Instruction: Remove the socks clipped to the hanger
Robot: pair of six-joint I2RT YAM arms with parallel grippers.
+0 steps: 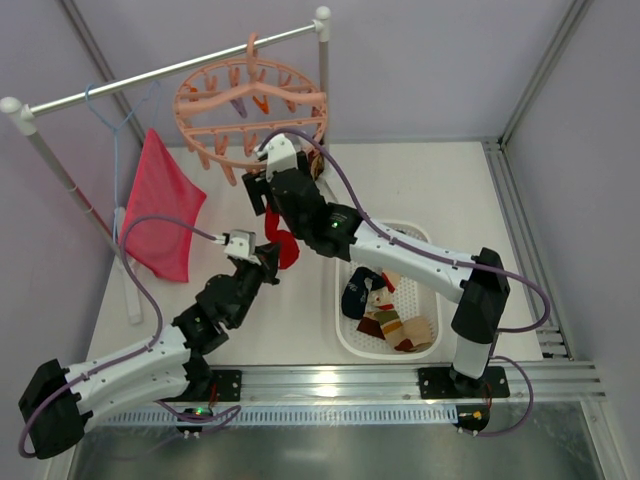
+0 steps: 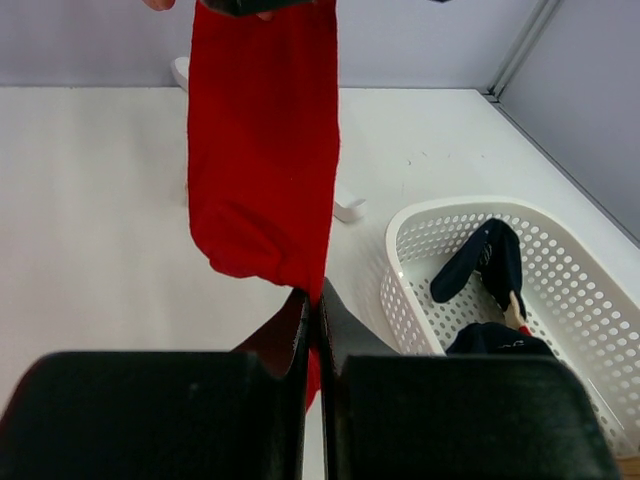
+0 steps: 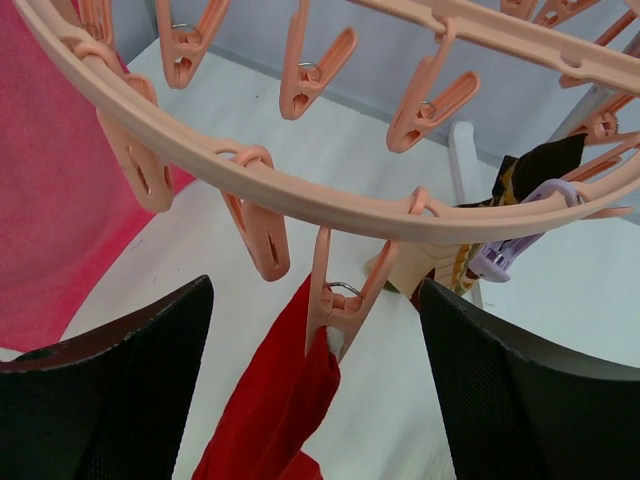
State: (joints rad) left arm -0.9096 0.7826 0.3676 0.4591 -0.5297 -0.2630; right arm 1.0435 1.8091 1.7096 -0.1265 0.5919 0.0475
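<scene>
The salmon-pink ring hanger (image 1: 205,100) hangs from the rail at the back. A red sock (image 3: 285,400) hangs from one of its pegs (image 3: 345,300) on the near rim (image 3: 300,205). My right gripper (image 3: 315,335) stands open, one finger on each side of that peg and touching neither it nor the sock. My left gripper (image 2: 318,305) is shut on the lower edge of the red sock (image 2: 262,150), which stretches upward from it. A dark and tan sock (image 3: 540,165) is clipped further right on the ring, beside a purple peg (image 3: 510,255).
A white perforated basket (image 1: 342,325) on the table between the arms' bases holds navy socks (image 2: 480,265) and brown-tan patterned ones (image 1: 395,325). A pink-red cloth (image 1: 160,215) hangs from a light-blue wire hanger (image 1: 115,120) on the rail (image 1: 170,72) at the left.
</scene>
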